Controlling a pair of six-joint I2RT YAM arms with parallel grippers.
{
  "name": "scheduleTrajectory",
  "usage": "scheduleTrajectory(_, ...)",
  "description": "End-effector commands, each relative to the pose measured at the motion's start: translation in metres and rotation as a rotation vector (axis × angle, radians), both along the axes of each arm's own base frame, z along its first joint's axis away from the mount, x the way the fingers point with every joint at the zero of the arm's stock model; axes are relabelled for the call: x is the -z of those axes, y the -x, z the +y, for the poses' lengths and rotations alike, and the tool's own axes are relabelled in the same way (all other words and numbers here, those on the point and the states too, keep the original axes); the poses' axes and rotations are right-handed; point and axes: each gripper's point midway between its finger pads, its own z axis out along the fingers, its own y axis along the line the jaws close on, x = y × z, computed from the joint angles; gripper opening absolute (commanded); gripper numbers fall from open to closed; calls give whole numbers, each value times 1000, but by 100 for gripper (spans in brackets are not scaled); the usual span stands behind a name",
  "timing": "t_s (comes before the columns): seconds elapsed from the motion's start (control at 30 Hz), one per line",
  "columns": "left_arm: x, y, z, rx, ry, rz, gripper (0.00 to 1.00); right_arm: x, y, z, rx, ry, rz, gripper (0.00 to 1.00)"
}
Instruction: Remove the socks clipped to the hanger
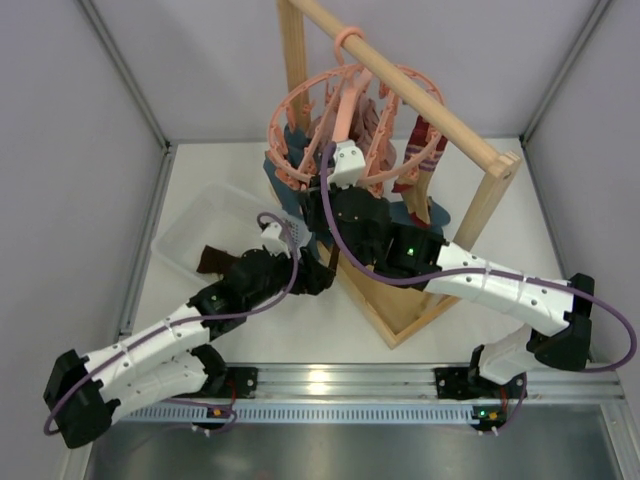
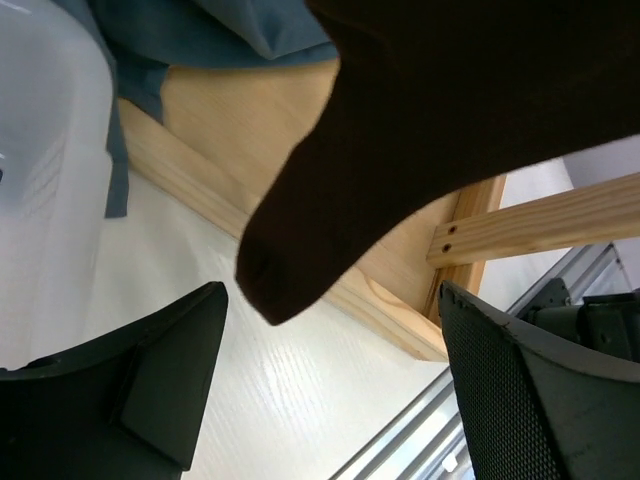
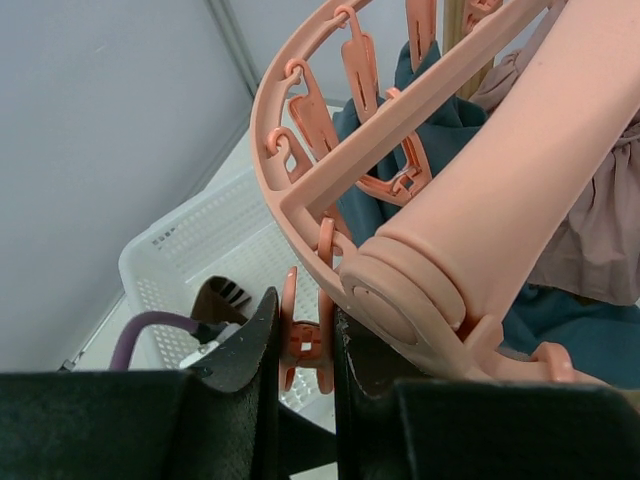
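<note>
white basket (image 1: 180,228), left of centre, holds a brown sock (image 1: 212,260). pink ring hanger (image 1: 300,105) hangs upper centre from the wooden rail (image 1: 420,95), with a red striped sock (image 1: 420,150) clipped on. my left claw (image 2: 330,400) gapes wide, with a dark sock (image 2: 300,250) just above it, untouched. right claw (image 3: 305,330) is narrow, pinching a peg (image 3: 303,345).

Top cam looks down from behind. Left wrist's tight on a sock (image 2: 400,130), right wrist's tight on the hanger (image 3: 470,220), which top shares.
</note>
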Motion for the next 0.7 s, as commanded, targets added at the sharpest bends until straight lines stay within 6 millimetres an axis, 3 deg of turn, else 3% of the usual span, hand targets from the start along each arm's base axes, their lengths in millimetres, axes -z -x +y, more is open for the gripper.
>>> scheduleTrajectory(0.0, -33, -14, -17, -12, 21, -144, 90, -5, 7, 7, -47, -1, 15, 9)
scheduleTrajectory(0.13, -21, -11, -15, -52, -4, -203, 92, -4, 8, 9, -52, -2, 19, 15)
scheduleTrajectory(0.27, -31, -8, -16, -53, 40, -272, 92, -4, 9, 11, -68, -4, 19, 20)
scheduleTrajectory(0.4, -31, -5, -25, -15, 26, -287, 92, -4, 9, 9, -65, -20, 12, 23)
scheduleTrajectory(0.67, -21, -18, -50, -2, -29, -293, 93, -7, 13, 10, -88, -29, 14, 25)
